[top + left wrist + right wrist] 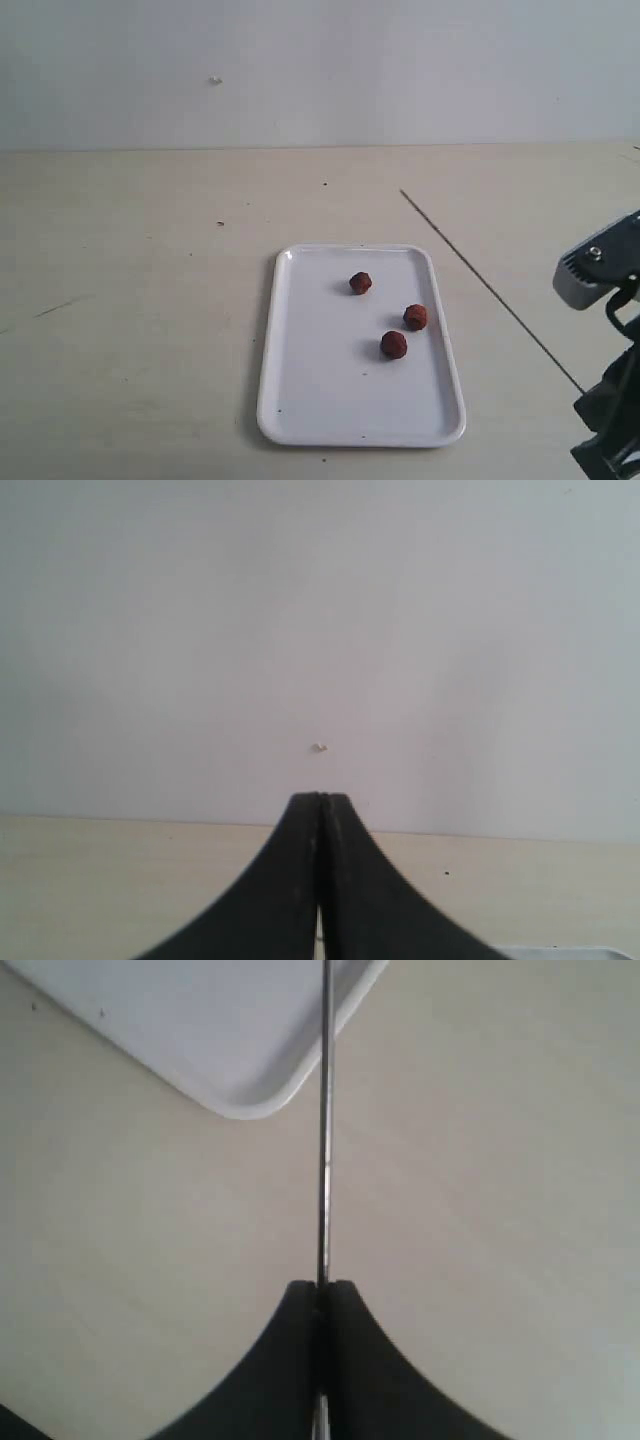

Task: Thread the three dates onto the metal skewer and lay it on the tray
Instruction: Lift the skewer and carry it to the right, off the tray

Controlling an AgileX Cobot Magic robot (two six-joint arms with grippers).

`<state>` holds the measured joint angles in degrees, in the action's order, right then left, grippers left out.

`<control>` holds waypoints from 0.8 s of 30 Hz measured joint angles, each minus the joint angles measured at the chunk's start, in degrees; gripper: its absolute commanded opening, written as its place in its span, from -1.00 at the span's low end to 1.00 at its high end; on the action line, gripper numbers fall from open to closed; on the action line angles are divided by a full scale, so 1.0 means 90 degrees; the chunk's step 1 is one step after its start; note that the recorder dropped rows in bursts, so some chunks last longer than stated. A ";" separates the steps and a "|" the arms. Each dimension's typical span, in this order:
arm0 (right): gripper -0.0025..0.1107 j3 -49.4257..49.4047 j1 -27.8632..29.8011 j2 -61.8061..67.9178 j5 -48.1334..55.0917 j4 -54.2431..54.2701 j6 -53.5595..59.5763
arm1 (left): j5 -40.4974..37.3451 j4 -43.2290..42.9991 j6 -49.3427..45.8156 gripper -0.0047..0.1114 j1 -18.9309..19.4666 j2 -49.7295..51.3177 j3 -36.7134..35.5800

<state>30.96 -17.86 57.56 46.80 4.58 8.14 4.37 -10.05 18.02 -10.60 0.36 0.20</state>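
Note:
Three reddish-brown dates (361, 283) (415, 317) (394, 345) lie loose on the right half of the white tray (320, 380). The thin metal skewer (480, 277) runs slantwise over the table to the right of the tray, from far left to near right. Its near end sits in my right gripper (320, 1285), which is shut on the skewer (325, 1140). The rod points past a rounded corner of the tray (220, 1030). My left gripper (320, 796) is shut with nothing in it, faces the back wall, and is outside the exterior view.
The right arm's grey wrist housing (598, 266) stands at the right edge of the exterior view. Light wooden table (130, 300) spreads to the left of the tray and behind it, up to a pale wall (300, 70).

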 measured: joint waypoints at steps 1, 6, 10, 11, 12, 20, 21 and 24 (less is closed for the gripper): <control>-0.96 0.0000 0.0000 -0.0088 -0.0011 0.0000 -0.0153 | 0.0000 0.0000 0.0000 -0.92 0.0000 0.0000 0.0000; -0.96 -0.0283 0.0000 -0.0465 -0.0354 0.0163 -0.0557 | 0.0000 0.0000 0.0000 -0.92 0.0000 0.0000 0.0000; -0.96 -0.0767 0.0000 -0.0560 -0.0874 0.0392 -0.0604 | 0.0171 0.0000 -0.0391 -0.92 0.0000 0.0000 0.0000; -0.96 -0.0788 0.0000 -0.0560 -0.0901 0.0409 -0.0617 | 0.0299 0.0000 -0.0436 -0.92 0.0000 0.0000 0.0000; -0.96 -0.0798 0.0000 -0.0560 -0.0916 0.0425 -0.0617 | 0.0435 0.0000 -0.0436 -0.92 0.0000 0.0000 0.0000; -0.96 -0.0764 0.0000 -0.0560 -0.0930 0.0288 -0.0572 | 0.1406 0.0000 0.0383 -0.92 0.0000 0.0000 0.0000; -0.96 -0.0764 0.0000 -0.0560 -0.0930 0.0273 -0.0572 | 0.1488 0.0000 0.0663 -0.92 0.0000 0.0000 0.0000; -0.96 -0.0750 0.0000 -0.0560 -0.0899 0.0262 -0.0572 | 0.1831 0.0000 0.1023 -0.92 0.0000 0.0000 0.0000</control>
<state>24.21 -17.86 52.53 38.70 6.94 3.00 20.85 -10.05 27.23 -10.60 0.36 0.20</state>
